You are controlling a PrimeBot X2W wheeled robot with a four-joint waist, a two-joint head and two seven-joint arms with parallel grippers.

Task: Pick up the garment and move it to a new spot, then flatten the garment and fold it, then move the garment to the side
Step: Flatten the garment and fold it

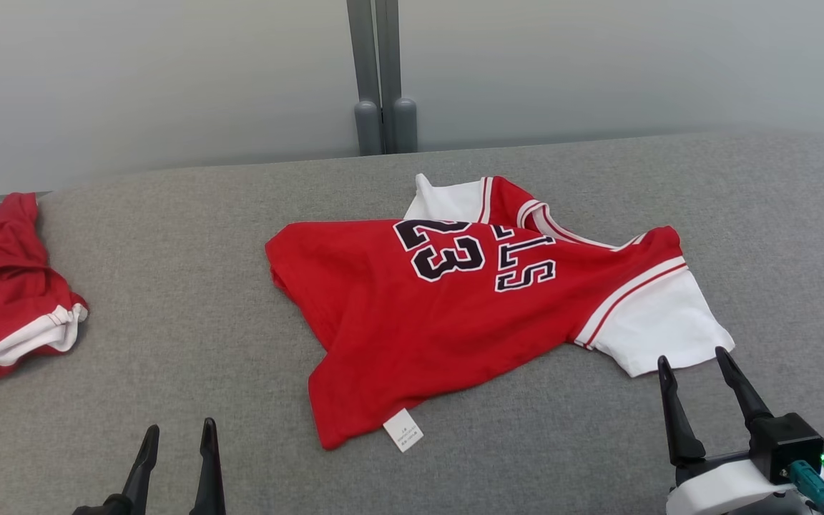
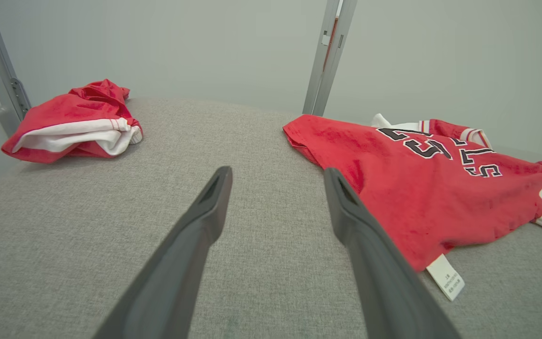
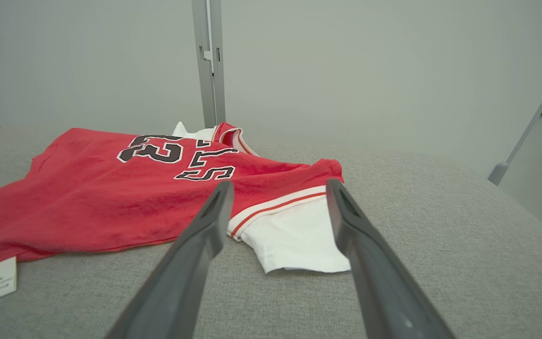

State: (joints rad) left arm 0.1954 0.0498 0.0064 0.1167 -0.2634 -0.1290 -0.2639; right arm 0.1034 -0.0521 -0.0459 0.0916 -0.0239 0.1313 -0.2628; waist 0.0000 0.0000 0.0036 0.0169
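At nine o'clock a red bundle (image 1: 8, 286) lies well apart from the rest on the grey pad (image 1: 169, 236). At seven o'clock the left gripper (image 1: 180, 427) hovers, fingers spread wide and empty. The shirt (image 1: 419, 315) lies rumpled at centre, its hem label (image 1: 403, 430) toward six o'clock and its white sleeve (image 1: 662, 322) toward four. At five o'clock the right gripper (image 1: 692, 355) is wide and empty, tips just beside that sleeve. Best, I judge, to pinch hem and sleeve at once, catch both layers, and lift evenly.
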